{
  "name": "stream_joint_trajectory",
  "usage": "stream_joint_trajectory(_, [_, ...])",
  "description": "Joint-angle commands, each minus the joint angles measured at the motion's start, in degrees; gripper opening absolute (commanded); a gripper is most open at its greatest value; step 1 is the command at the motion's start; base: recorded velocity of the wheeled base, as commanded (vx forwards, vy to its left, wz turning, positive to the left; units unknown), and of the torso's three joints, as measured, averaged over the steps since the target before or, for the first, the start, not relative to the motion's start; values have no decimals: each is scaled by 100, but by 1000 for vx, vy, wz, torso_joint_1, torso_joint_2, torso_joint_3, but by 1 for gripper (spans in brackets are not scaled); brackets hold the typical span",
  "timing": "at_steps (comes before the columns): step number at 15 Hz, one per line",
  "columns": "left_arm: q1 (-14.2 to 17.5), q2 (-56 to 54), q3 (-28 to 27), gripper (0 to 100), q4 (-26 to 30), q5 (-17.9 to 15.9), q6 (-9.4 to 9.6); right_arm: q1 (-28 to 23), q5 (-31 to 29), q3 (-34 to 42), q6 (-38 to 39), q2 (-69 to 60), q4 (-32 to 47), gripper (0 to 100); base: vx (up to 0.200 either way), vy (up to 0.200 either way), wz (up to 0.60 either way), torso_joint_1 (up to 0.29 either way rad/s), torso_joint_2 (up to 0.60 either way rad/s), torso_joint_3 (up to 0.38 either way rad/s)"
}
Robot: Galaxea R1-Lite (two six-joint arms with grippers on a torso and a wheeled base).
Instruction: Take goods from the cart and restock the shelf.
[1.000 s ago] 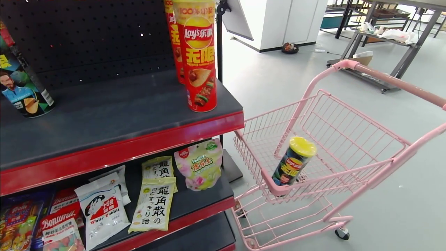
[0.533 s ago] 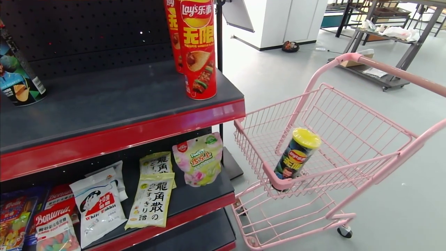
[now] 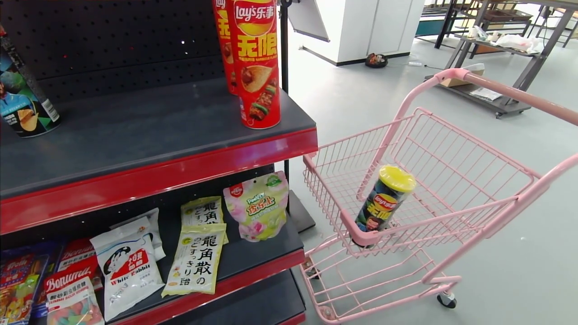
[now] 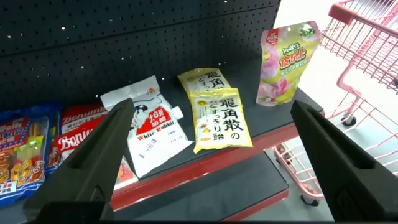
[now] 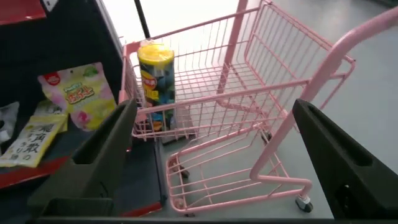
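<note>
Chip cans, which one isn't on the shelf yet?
The dark can with the yellow lid. It stands inside the pink cart, while the red cans and the other dark can stand on the upper shelf.

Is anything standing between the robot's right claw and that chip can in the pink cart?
Only the pink wire basket wall, which crosses the lower part of the chip can. The can's upper part and yellow lid show clear of the wires, with nothing visible between them and the open right gripper.
</note>
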Motion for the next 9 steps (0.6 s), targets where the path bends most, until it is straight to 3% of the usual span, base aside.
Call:
stream_joint_trajectory(1, [4,7,0,100,0,3,-2,139,667,-821,43,2398,-455,100,0,0,0,0,0,0])
stream_joint_trajectory(5, [-4,7,0,100,0,11,-2,393,1291,-91,60,4138,-1931,100,0,0,0,0,0,0])
stream_joint_trajectory(7, [4,7,0,100,0,11,-2,402,1476,-21,52,4753,-2476,100,0,0,0,0,0,0])
stream_joint_trajectory(9, [4,7,0,100,0,3,-2,569,1748,-3,69,5703,-3549,100,0,0,0,0,0,0])
